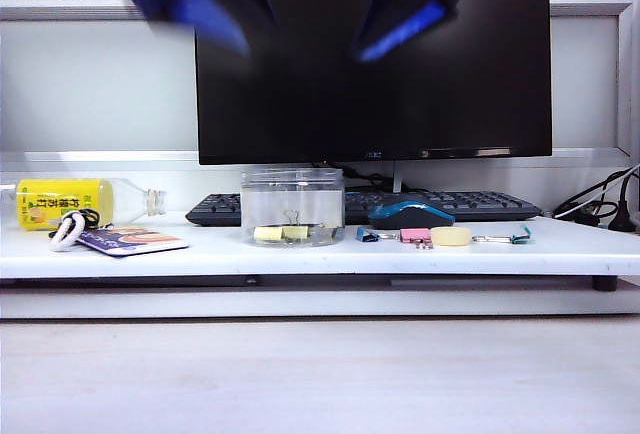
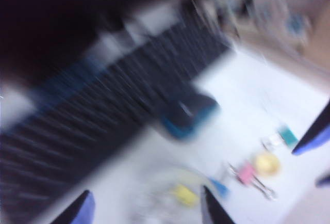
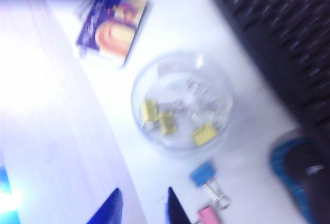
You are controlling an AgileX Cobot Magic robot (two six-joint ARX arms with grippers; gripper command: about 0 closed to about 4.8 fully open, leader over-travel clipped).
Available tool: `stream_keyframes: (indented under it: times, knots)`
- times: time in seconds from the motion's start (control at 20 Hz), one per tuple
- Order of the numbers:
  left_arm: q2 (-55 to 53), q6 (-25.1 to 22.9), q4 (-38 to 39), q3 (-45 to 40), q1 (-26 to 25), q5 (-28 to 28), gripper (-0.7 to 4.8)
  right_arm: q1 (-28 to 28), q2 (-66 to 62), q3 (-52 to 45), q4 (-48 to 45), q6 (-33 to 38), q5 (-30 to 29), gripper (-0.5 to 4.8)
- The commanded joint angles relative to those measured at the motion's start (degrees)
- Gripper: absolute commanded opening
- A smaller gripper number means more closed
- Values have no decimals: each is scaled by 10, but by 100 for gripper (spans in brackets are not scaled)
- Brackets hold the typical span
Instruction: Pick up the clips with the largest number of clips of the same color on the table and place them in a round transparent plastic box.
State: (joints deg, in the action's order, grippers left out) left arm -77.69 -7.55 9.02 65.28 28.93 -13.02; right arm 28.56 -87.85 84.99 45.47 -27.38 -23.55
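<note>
Both my blue grippers hang blurred above the round transparent plastic box (image 1: 292,206): left gripper (image 2: 147,208) spread wide, empty; right gripper (image 3: 143,209) part open, empty. Pale-yellow binder clips (image 3: 166,122) with wire handles lie inside that smooth jar, black keyboard (image 1: 440,204) behind.

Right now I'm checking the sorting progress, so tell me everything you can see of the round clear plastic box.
The round transparent plastic box is a squat clear cylinder with a rimmed top and no lid, standing upright on the white shelf in front of the keyboard, left of the mouse. From above, three pale-yellow clips lie on its floor, wire handles loose. A blue clip lies just outside it. Neither claw touches it.
</note>
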Motion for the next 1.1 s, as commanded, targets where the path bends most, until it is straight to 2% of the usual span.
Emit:
stream_keyframes:
  times: [0.05, 0.1, 0.35, 0.65, 0.85, 0.95, 1.1]
  knots:
    - [114, -36, 78, 1, -7, 53, 268, 0, 57, 3, -38, 30, 0, 117]
    - [153, -36, 104, 1, -13, 54, 268, 0, 75, 3, -40, 35, 3, 117]
    - [408, -45, 249, 0, -76, 67, 268, 0, 203, 2, -12, 59, 99, 117]
    - [617, -44, 374, -11, -89, 111, 268, 0, 307, -23, 1, 109, 95, 117]
    - [713, -39, 402, -31, -87, 153, 268, 1, 398, -92, -22, 116, 97, 117]
    - [756, -26, 402, -47, -87, 154, 268, 1, 467, -157, -63, 135, 107, 117]
    - [775, 20, 410, -106, -84, 122, 268, 1, 587, -267, -125, 174, 127, 117]
